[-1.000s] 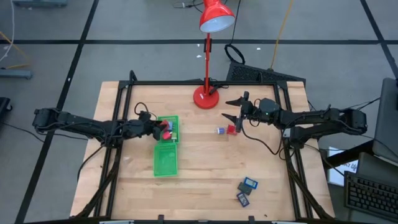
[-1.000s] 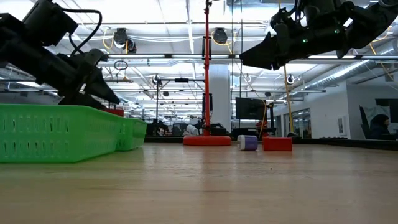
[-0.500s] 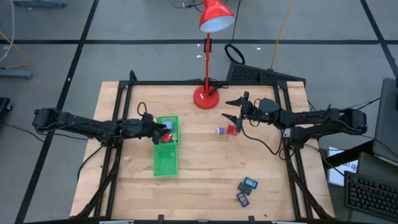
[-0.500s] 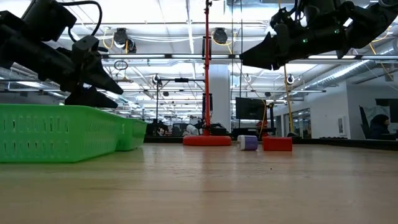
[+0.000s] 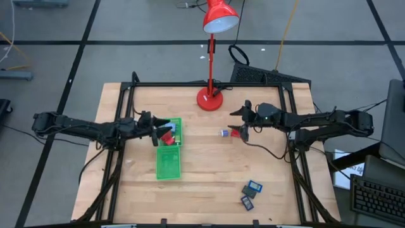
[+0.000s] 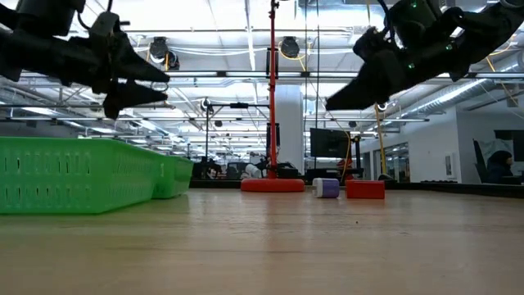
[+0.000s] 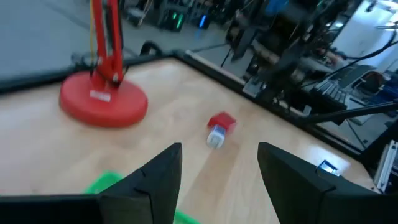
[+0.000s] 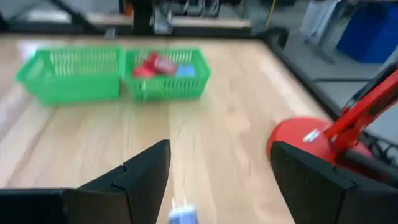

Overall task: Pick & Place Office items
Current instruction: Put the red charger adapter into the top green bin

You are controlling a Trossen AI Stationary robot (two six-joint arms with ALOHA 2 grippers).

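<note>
The green two-compartment tray (image 5: 168,158) lies left of the table's centre. A red block (image 5: 168,135) and a blue piece (image 8: 185,70) lie in its far compartment. My left gripper (image 5: 159,131) hovers open over that compartment's left rim, seen also in the low view (image 6: 155,86). A second red block (image 5: 236,132) and a whitish-blue bit (image 5: 224,133) rest on the wood right of centre. My right gripper (image 5: 236,122) is open just above and right of them, tipped downward (image 6: 340,102). Two dark rectangles with blue faces (image 5: 254,187) (image 5: 247,202) lie near the table's near edge.
The red desk lamp stands on its round base (image 5: 209,99) at the far middle of the table, its pole rising between the arms (image 6: 273,90). A black frame (image 5: 202,84) runs round the tabletop. Bare wood (image 5: 209,164) lies between the tray and the dark rectangles.
My left gripper has risen out of the tray's far compartment and drawn back a little toward the table's left edge, staying open; the red block stays in the tray. My right gripper has moved lower and tipped down toward the red block on the wood.
</note>
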